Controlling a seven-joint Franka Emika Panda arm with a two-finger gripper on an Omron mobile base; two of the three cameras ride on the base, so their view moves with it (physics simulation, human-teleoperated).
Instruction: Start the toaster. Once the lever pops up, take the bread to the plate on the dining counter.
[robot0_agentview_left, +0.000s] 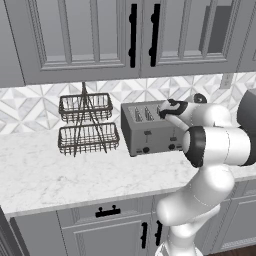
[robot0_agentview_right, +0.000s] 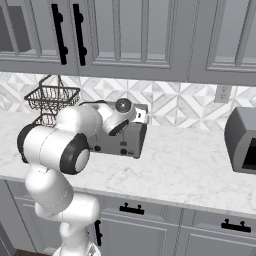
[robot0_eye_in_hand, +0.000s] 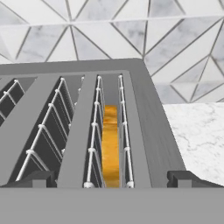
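Toward the counter's back edge, over the toaster (robot0_eye_in_hand: 87, 127) with the bread (robot0_eye_in_hand: 110, 146) deep in its rightmost slot, hovered the end effector (robot0_eye_in_hand: 111, 180), spread wide and empty; risked snagging slot wires if lowered off-centre.

We see a boxy grey toaster (robot0_agentview_left: 150, 131) of matt brushed metal on a smooth, white grey-veined marble countertop (robot0_agentview_left: 60, 175).

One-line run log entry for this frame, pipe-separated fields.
phase: above toaster | gripper: open, over top, straddling the bread slot | bread: seated in rightmost slot | nothing held
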